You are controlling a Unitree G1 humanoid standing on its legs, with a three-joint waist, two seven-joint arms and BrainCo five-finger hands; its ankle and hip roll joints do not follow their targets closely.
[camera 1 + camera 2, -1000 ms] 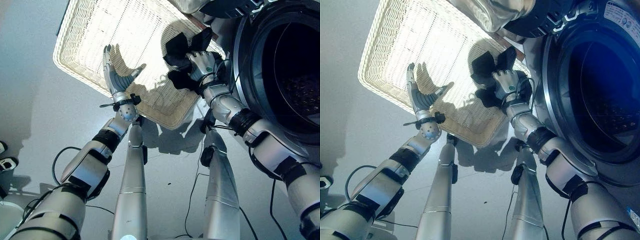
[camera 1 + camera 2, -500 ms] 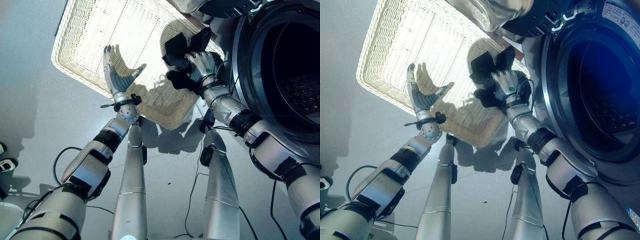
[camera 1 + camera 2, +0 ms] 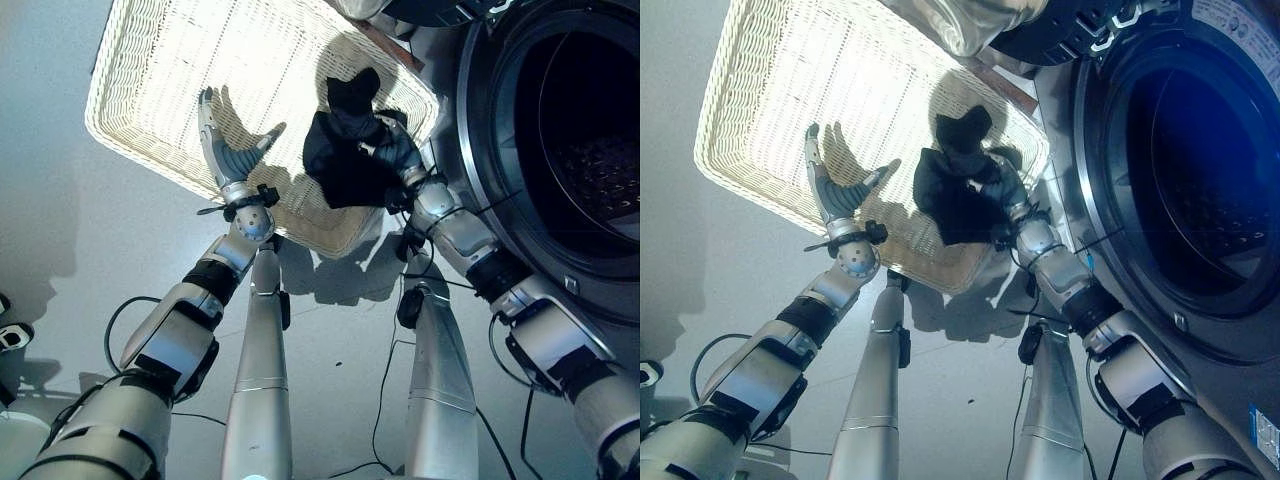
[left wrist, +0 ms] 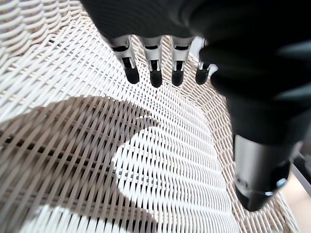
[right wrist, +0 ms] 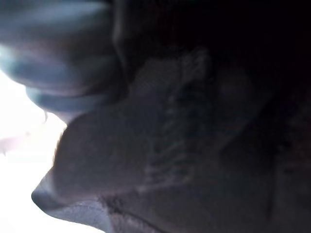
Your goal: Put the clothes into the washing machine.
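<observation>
A black garment [image 3: 343, 152] hangs bunched above the near right corner of the white wicker basket [image 3: 170, 60]. My right hand [image 3: 398, 158] is shut on it, and the cloth drapes over most of the fingers. Dark cloth [image 5: 170, 145] lies right against the right wrist camera. My left hand [image 3: 226, 152] hovers open over the basket's near edge, its straight fingers [image 4: 153, 73] just above the bare wicker [image 4: 146, 160]. The washing machine's open drum [image 3: 590, 150] gapes to the right of the right hand.
The machine's round door ring [image 3: 478, 150] stands close beside the basket's right corner. A pale shiny cloth-like thing [image 3: 970, 25] lies past the basket's far edge. Grey floor [image 3: 50, 250] spreads to the left of the basket.
My right hand has drawn back toward the basket's near rim and raised the black garment, which now hangs in one bunch. The left hand has kept its pose. The view shifted slightly.
</observation>
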